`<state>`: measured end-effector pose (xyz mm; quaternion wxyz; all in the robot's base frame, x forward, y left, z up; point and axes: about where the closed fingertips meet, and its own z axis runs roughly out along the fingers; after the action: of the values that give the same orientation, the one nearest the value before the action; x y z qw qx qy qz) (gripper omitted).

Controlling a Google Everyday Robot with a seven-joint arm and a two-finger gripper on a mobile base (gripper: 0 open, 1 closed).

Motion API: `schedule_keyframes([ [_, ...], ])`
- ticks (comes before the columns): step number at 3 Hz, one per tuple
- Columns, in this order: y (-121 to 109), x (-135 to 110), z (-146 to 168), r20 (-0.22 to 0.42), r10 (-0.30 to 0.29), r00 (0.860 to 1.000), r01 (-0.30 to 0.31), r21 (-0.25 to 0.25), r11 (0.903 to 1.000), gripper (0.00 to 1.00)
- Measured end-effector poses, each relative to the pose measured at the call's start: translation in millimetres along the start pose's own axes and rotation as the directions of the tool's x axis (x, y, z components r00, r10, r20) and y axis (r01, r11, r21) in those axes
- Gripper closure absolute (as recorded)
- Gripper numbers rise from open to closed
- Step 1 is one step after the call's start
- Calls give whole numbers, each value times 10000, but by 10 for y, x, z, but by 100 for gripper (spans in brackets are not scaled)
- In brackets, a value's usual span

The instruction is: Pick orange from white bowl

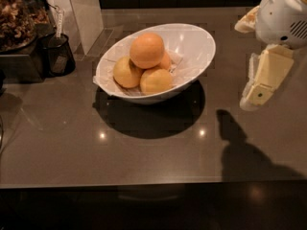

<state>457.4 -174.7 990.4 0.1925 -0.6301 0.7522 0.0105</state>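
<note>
The orange (147, 50) is the largest fruit and sits on top of the pile in the white bowl (197, 43), which stands at the back middle of the brown counter. Two yellowish fruits (127, 72) lie below it at the bowl's front, and a small orange fruit (167, 61) is tucked behind it on the right. Crinkled white paper lines the bowl. My gripper (261, 83) hangs from the white arm at the right side, above the counter, well to the right of the bowl and apart from it. It holds nothing.
A black mesh cup (57, 54) and a dark container of dried pieces (19, 20) stand at the back left. A white upright panel (81, 13) stands behind the bowl's left side. The counter's front edge (144, 186) runs across the bottom. The arm casts a shadow (240, 147) at the front right.
</note>
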Motion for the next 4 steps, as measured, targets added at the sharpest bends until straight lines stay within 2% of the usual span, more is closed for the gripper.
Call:
schedule_keyframes([
  [1,-128,-549,-58,1082,-832,9906,839,-20,9965,0],
  [2,-204,-1048,-104,2000,-1551,9674,1577,30,9875,0],
  [4,-190,-1044,-21,2263,-1449,9632,1495,-34,9887,0],
])
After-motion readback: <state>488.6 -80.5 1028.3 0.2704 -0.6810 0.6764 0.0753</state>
